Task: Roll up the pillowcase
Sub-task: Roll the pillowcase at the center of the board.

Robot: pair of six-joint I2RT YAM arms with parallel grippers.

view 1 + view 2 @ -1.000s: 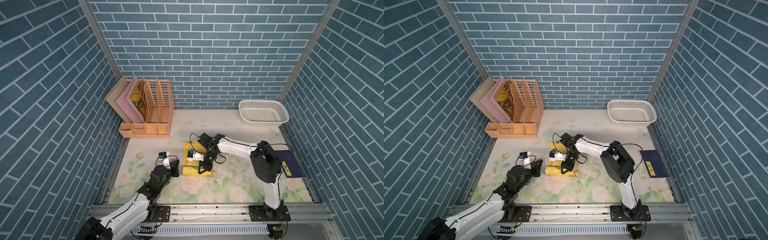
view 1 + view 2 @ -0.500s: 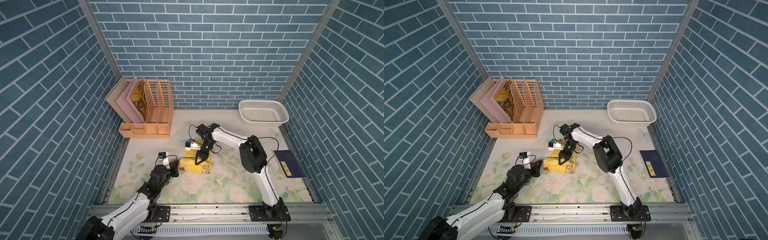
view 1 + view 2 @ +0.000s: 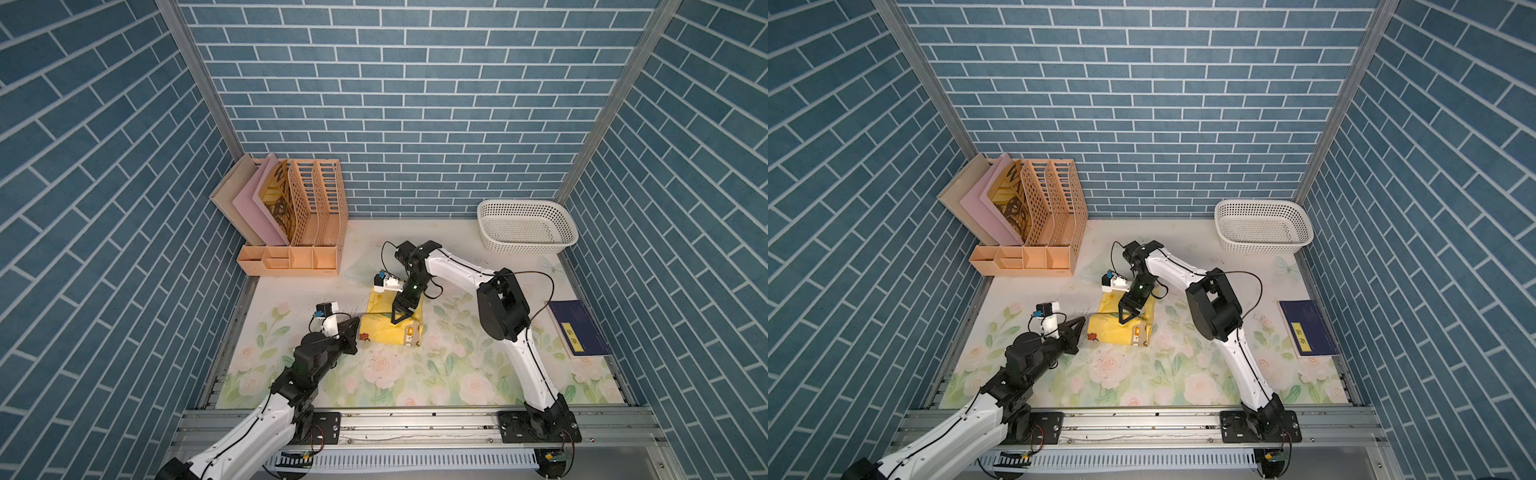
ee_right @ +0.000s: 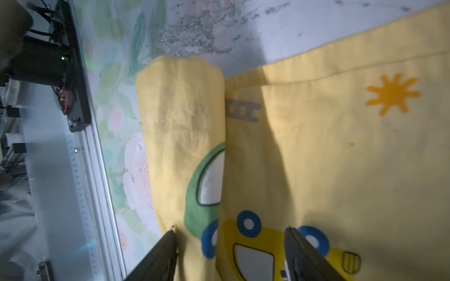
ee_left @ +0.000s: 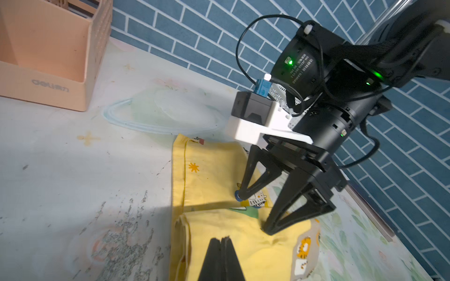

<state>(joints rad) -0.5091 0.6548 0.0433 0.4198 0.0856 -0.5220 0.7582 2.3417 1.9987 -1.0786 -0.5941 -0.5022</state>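
Pillowcase (image 3: 382,331) is found partly rolled on the floral mat (image 3: 415,374), mid-table. Right gripper (image 5: 253,213) is set spread wide across the roll's edge, clamping nothing. Left gripper (image 5: 220,240) is closed tight at the roll's end; contact there cannot be confirmed.

Peach desk organizer (image 5: 80,73): embossed brand mark on the front wall, right way up in the left wrist view, appears to read "deli".
Right arm's wrist motor (image 5: 299,65): white print, "DAMIAO" legible, the rest too fine.
Blue book (image 3: 577,328): yellow label, characters unreadable.
Brown sheet in the file rack (image 3: 276,199): large letters "WA".
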